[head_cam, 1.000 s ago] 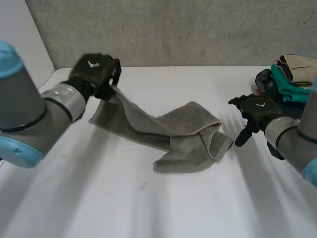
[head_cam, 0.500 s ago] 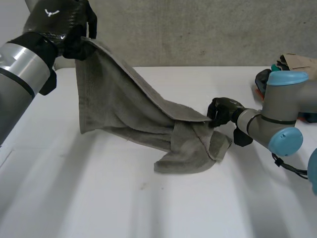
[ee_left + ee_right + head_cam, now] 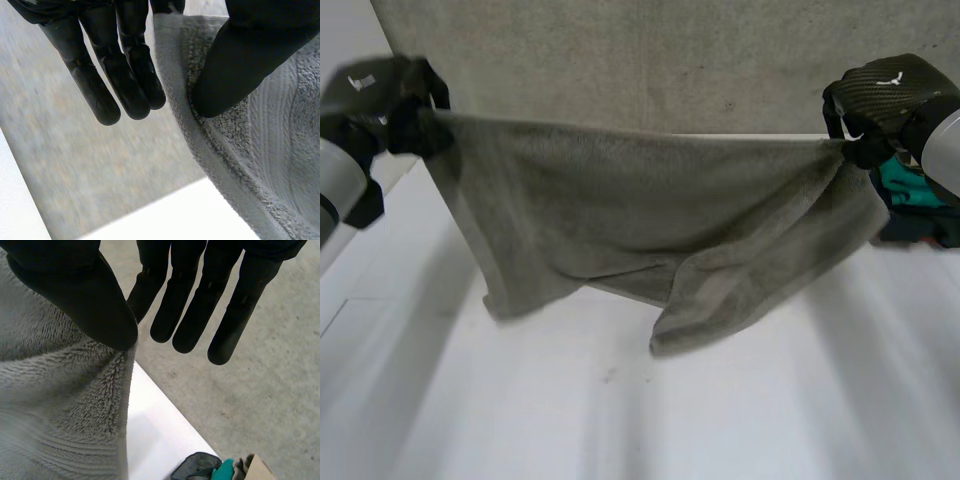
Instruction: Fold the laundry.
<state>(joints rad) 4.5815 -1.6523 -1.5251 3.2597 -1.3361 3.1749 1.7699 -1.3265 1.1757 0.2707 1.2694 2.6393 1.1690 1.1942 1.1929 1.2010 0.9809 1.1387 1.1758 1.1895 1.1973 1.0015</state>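
Note:
A grey towel (image 3: 650, 215) hangs stretched in the air above the white table (image 3: 620, 420), its lower edge drooping toward the tabletop. My left hand (image 3: 382, 100) pinches the towel's upper corner on its side; in the left wrist view the thumb (image 3: 250, 55) presses the towel (image 3: 270, 145) against the fingers (image 3: 125, 65). My right hand (image 3: 882, 95) pinches the opposite upper corner. In the right wrist view the thumb (image 3: 85, 295) clamps the towel (image 3: 60, 415) against a finger, while the other fingers (image 3: 200, 300) stand straight beside it.
A pile of other laundry (image 3: 910, 195), teal and dark pieces, lies at the table's right side behind the right hand; it is also seen as the laundry pile (image 3: 220, 470) in the right wrist view. A grey wall (image 3: 650, 60) stands behind the table.
The right hand moved in, pinched the towel's free corner and rose with it. The left hand lifted and pulled outward, so the towel went from lying crumpled to hanging spread between both hands.

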